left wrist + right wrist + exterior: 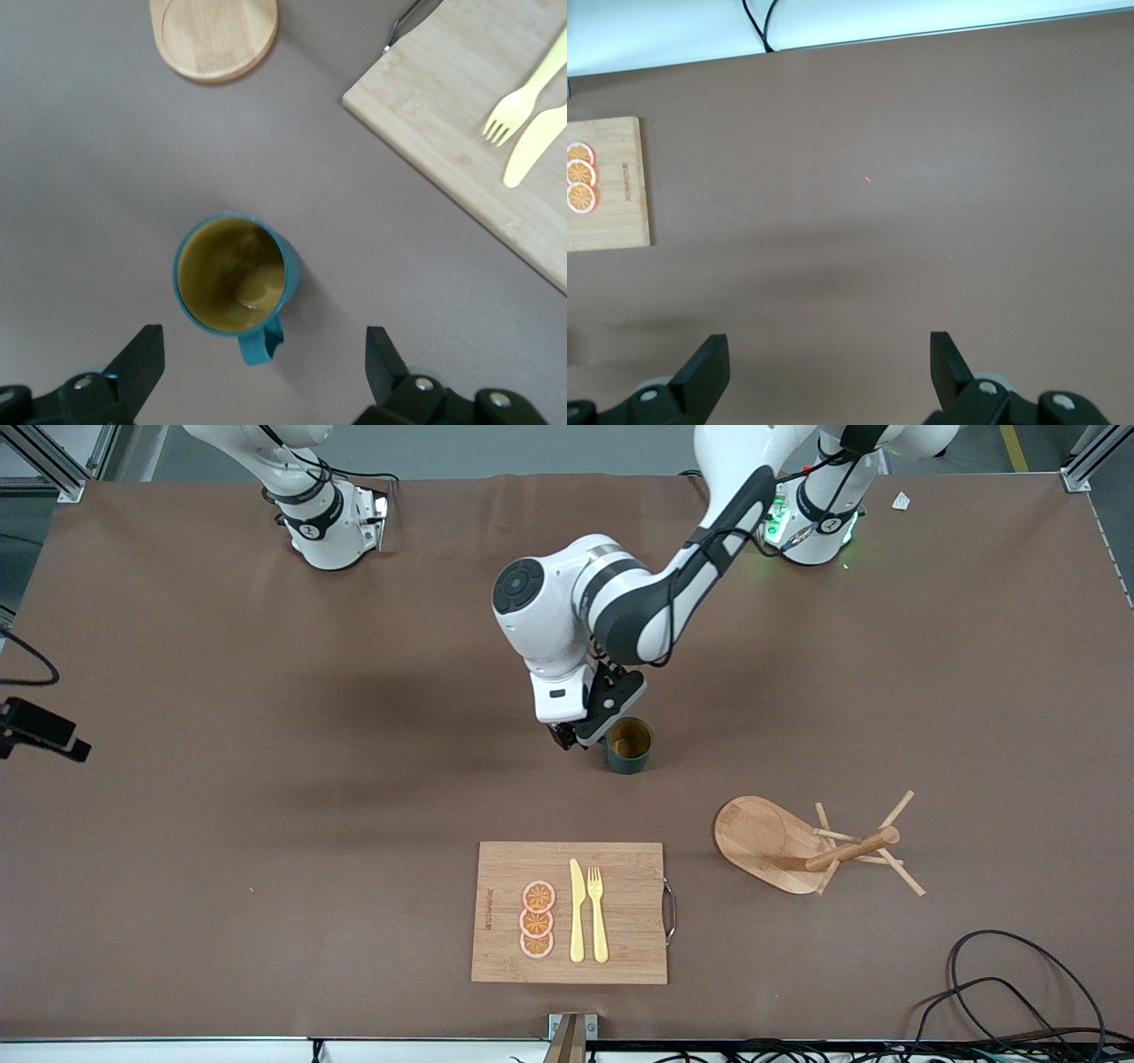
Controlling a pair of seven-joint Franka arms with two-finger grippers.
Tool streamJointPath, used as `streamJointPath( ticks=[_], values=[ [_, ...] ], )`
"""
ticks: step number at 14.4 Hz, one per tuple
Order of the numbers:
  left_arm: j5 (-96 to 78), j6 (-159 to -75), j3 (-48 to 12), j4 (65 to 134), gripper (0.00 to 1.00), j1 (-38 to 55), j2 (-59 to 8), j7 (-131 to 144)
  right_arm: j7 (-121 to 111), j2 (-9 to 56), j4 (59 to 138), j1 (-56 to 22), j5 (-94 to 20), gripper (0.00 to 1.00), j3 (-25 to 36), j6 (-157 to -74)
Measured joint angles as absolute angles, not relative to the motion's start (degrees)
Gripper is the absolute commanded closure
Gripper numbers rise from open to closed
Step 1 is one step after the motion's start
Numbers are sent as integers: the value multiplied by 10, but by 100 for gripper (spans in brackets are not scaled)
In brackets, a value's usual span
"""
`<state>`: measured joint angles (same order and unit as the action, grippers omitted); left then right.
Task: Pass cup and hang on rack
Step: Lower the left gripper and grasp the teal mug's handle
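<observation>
We see the cup (630, 745) standing upright near the middle of the desk (221, 824), its mouth open to us and nothing in it but a glossy yellowish-tan inside. Its outside is dark teal, round and cylindrical, and in the left wrist view the cup (232, 275) shows a small handle pointing toward the left gripper (266, 363). The left gripper (586, 737) is well up in the air near the cup, toward the right arm's end of the desk, and its dark fingers (137, 363) are spread wide and released, holding nothing. The rack (802, 846) stands upright on its base, nearer the front camera than the cup and toward the left arm's end; it is light wood with an oval base, a thick round post and thin pegs. A rectangular bamboo cutting board (620, 948) with a metal handle lies near the front edge, carrying three orange slices (537, 919), a pale yellow knife (577, 911) and a fork (597, 912). The right arm waits near its own base; the right gripper (831, 365) hangs over bare brown desk with its fingers (706, 365) also spread and released.
</observation>
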<state>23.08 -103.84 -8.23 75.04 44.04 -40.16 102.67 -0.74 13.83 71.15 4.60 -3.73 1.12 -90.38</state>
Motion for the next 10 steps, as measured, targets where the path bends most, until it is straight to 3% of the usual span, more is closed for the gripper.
streamJointPath(
  ticks=[5,10],
  values=[
    [236,-1045,-21,748,2,509,-430,1124,-7,80,779,46,-21,0,11,-918],
    [236,-1071,-15,739,6,523,-456,1214,-7,26,843,49,-20,0,12,-933]
  ],
)
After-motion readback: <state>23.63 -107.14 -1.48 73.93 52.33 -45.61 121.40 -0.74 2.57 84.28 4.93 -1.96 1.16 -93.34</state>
